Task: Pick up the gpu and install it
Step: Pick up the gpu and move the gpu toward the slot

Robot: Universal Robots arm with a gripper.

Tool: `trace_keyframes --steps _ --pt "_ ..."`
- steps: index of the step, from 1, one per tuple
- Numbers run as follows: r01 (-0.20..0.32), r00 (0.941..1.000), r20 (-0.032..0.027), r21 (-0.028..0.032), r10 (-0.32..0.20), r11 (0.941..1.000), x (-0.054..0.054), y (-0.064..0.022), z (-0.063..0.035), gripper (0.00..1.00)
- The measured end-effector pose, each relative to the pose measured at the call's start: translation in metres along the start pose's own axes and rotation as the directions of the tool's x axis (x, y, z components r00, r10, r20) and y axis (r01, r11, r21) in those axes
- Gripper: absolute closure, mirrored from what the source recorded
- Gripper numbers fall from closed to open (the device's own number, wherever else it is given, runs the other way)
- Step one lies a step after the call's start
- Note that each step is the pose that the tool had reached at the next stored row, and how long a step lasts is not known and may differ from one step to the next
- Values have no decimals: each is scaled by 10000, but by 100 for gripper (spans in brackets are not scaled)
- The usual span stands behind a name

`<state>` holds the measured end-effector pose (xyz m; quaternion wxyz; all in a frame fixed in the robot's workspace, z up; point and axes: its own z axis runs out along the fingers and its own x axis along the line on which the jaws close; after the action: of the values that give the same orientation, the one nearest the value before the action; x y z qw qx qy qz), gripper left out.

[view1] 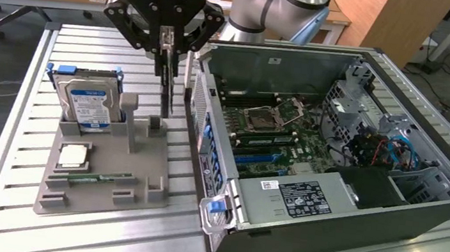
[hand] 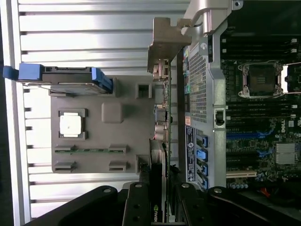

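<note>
**Operator:** Now, where is the gpu (view1: pixel 167 87) sitting relative to the gripper (view1: pixel 168 45)?

**Guide:** You are gripping it. The fingers (hand: pixel 136 207) are pinching narrowly on the card's upper end, and the card is hanging straight down below them, long axis vertical, edge-on.

**Operator:** And relative to the computer case (view1: pixel 421 208)?

**Guide:** The card is hanging between the grey parts fixture (view1: pixel 96 197) and the open case. The motherboard (view1: pixel 280 129) is lying toward the exterior view's right. Whether the card's lower end is clearing the fixture, you cannot tell.
</note>
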<state>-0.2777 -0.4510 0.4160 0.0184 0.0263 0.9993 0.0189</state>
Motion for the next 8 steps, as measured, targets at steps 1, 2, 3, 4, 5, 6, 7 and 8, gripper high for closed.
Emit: trace_keyframes --steps 1,2,3,4,5,6,7,8 --pt "1 10000 0 0 -1 10000 -33 2 1 74" --pt "2 10000 0 0 -2 10000 -71 4 3 74" --pt "0 10000 0 -1 0 10000 -108 6 4 74" --pt "0 10000 0 -2 0 10000 -147 9 6 74" --pt "-1 10000 1 -3 1 10000 -186 11 8 74" --pt "-1 10000 0 -4 1 10000 -230 14 9 74" --pt "1 10000 0 -4 -1 10000 -267 16 10 74" --pt "2 10000 -1 -5 -2 10000 -309 19 11 74"
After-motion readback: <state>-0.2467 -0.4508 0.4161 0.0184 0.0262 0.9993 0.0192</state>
